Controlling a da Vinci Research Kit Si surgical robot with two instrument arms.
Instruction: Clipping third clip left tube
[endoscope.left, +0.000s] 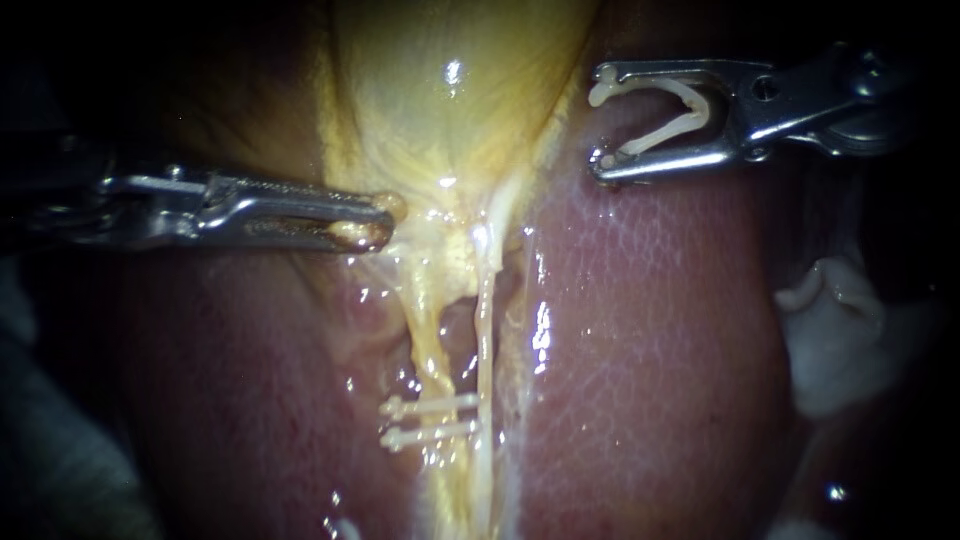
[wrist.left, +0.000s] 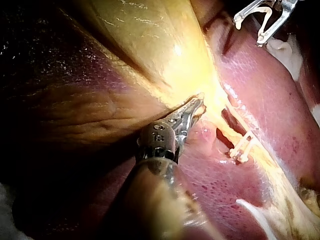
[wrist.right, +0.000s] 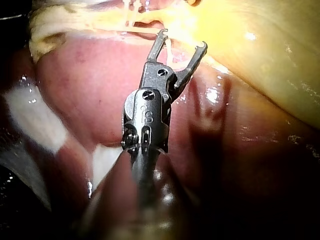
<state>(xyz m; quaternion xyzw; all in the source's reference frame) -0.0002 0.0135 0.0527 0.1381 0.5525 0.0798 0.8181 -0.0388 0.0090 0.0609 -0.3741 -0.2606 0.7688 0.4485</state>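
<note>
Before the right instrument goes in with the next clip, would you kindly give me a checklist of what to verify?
1. Right instrument carries a loaded clip: ok, it sits open between the wide-standing jaws.
2. Left instrument grips the gallbladder: ok, jaws shut on its tissue.
3. Bare left tube above the two placed clips: ok.
4. Right tube apart from it there: ok, a gap shows.
5. Jaws around the left tube: not ok, they hang over the liver, well away.
6. Room behind the tube: cannot tell.
</note>
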